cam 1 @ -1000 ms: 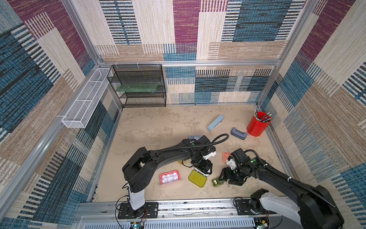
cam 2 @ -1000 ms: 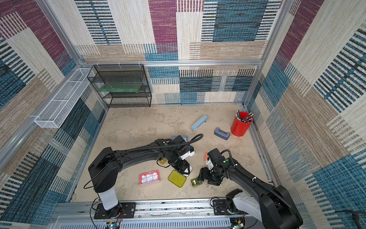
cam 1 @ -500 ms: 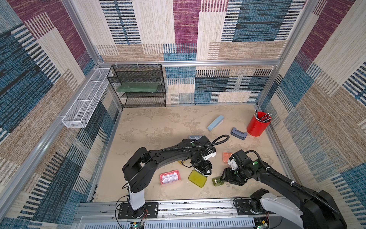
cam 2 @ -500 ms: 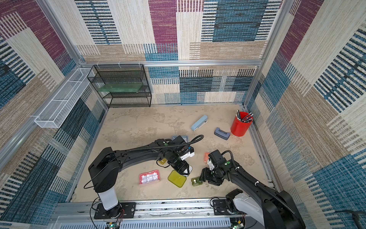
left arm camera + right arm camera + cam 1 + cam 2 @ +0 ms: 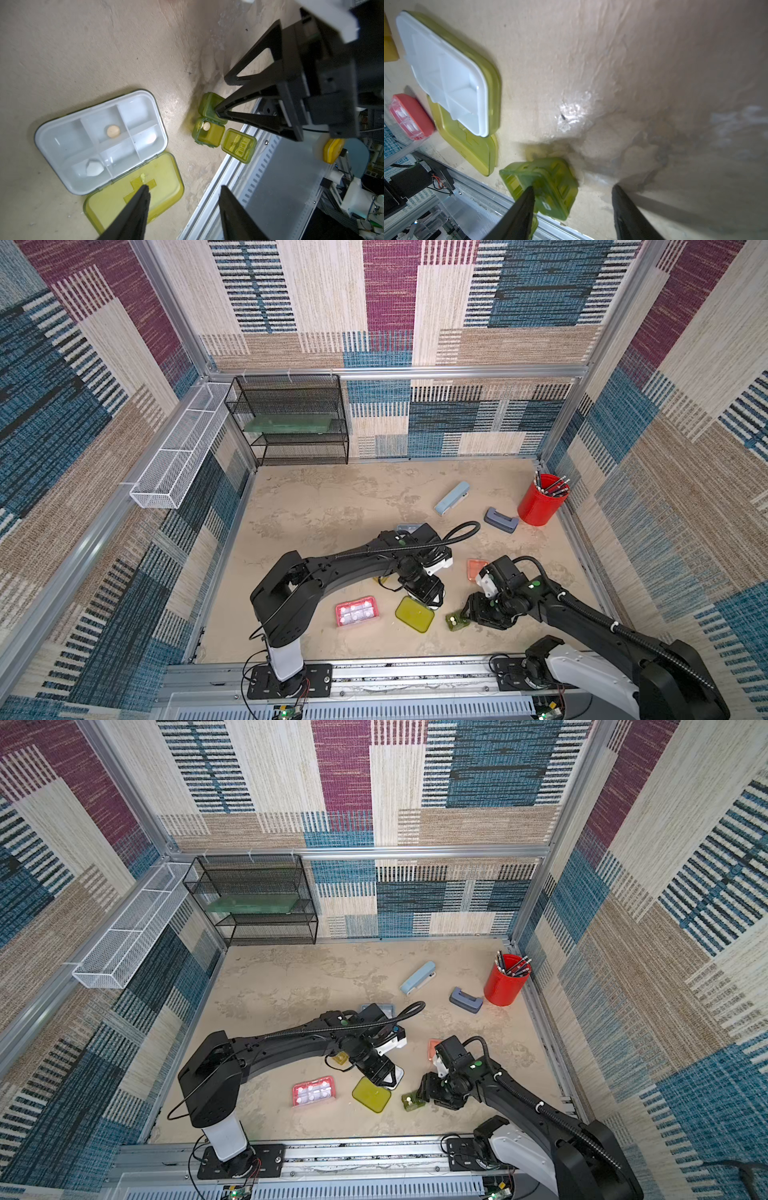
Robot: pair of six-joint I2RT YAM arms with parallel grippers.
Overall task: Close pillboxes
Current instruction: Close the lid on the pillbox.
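Note:
The small dark green pillbox (image 5: pixel 209 122) lies near the front rail, with one compartment lid (image 5: pixel 239 148) flipped open and a pill showing inside. My right gripper (image 5: pixel 572 188) is open, and one fingertip (image 5: pixel 527 193) rests on the green pillbox (image 5: pixel 548 185). The yellow-green pillbox (image 5: pixel 101 143) lies open, its white tray holding a tan pill and a white piece, and its lid (image 5: pixel 137 193) flat on the table. My left gripper (image 5: pixel 184 188) hovers open over that lid, holding nothing. In a top view the pink pillbox (image 5: pixel 357 611), the orange pillbox (image 5: pixel 476 569) and the light blue pillbox (image 5: pixel 409 527) show.
A red pen cup (image 5: pixel 542 502), a long pale-blue case (image 5: pixel 452 498) and a grey-blue block (image 5: pixel 500 520) sit at the back right. A black mesh shelf (image 5: pixel 291 418) and a white wire basket (image 5: pixel 178 456) stand at the back left. The metal front rail (image 5: pixel 395 672) runs close to the green pillbox.
My right gripper's jaws have narrowed. The left arm has moved slightly.

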